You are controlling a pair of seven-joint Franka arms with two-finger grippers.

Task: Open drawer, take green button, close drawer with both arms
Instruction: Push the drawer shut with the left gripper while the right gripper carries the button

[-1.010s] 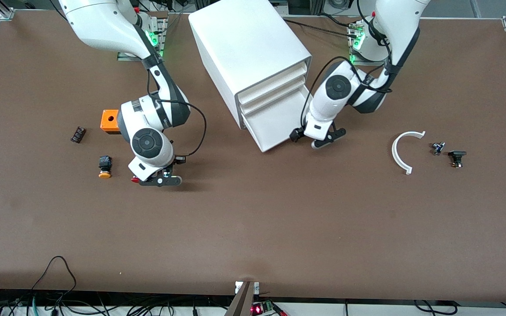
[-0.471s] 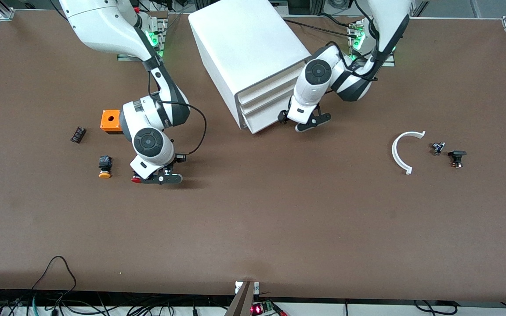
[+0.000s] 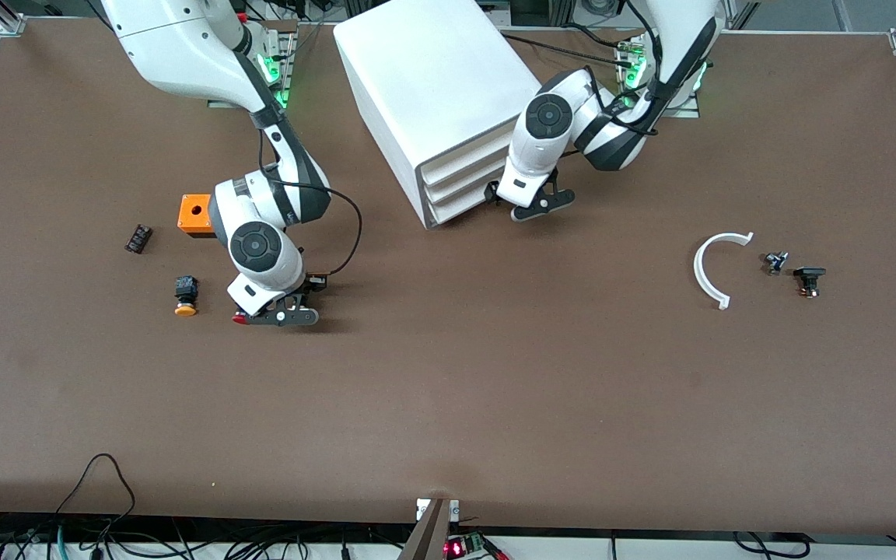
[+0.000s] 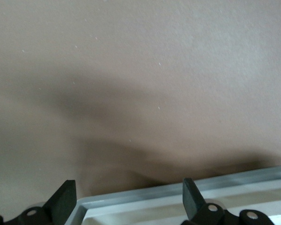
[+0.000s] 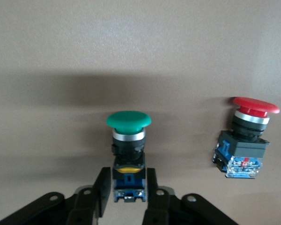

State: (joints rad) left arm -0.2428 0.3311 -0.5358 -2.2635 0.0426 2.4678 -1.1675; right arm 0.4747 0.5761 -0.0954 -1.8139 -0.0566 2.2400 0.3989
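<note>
The white cabinet [image 3: 432, 78] stands at the robots' edge of the table, and its lowest drawer [image 3: 457, 208] is pushed in about level with the two above. My left gripper [image 3: 530, 204] is low in front of that drawer, open. In the left wrist view the fingers [image 4: 65, 199] stand wide apart with the drawer's white edge [image 4: 178, 197] between them. My right gripper [image 3: 277, 315] is low at the table. In the right wrist view it [image 5: 129, 187] stands around the base of the green-capped button [image 5: 129, 140], with a thin gap on each side. The front view hides the button.
A red-capped button [image 3: 239, 318] lies beside the right gripper and also shows in the right wrist view [image 5: 246, 138]. An orange-capped button [image 3: 185, 297], an orange box [image 3: 195, 215] and a small dark part [image 3: 138, 238] lie toward the right arm's end. A white curved piece [image 3: 716, 264] and two small parts [image 3: 775, 261] [image 3: 809, 278] lie toward the left arm's end.
The left gripper has moved toward the cabinet and the lowest drawer has gone from pulled out to pushed in. The right gripper has barely shifted.
</note>
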